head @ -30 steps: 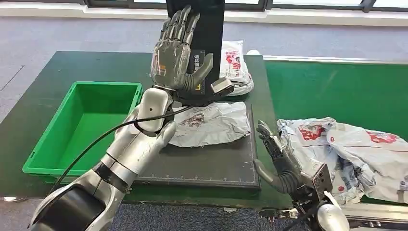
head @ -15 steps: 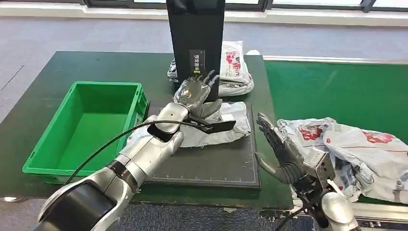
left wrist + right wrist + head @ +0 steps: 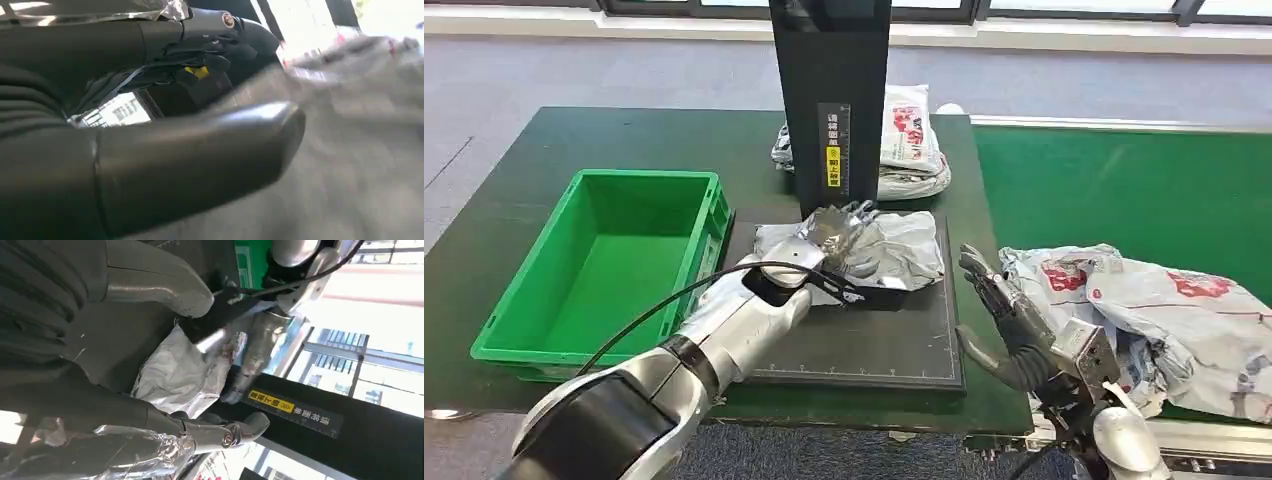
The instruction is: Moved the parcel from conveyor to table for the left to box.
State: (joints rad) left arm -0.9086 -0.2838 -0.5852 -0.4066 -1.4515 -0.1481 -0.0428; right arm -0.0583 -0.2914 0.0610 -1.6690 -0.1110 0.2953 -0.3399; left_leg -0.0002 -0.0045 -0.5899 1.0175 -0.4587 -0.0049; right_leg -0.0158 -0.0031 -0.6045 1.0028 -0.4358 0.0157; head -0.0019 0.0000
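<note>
A crumpled grey parcel (image 3: 902,252) lies on the black mat (image 3: 874,345) in front of the black scanner post (image 3: 829,100). My left hand (image 3: 837,238) lies on top of the parcel's left part with its fingers stretched out over it, not closed around it. The left wrist view is blurred: my thick thumb (image 3: 200,150) hovers just over the grey parcel (image 3: 350,150). My right hand (image 3: 1004,320) stands upright and open at the mat's right edge, holding nothing. In the right wrist view the parcel (image 3: 175,375) lies under my left hand (image 3: 255,350).
An empty green box (image 3: 604,260) stands left of the mat. Several printed parcels (image 3: 1164,310) are heaped on the green conveyor (image 3: 1104,190) just right of my right hand. More parcels (image 3: 914,140) lie behind the post.
My left hand has dropped from high in front of the post down onto the grey parcel. My right hand has barely moved.
</note>
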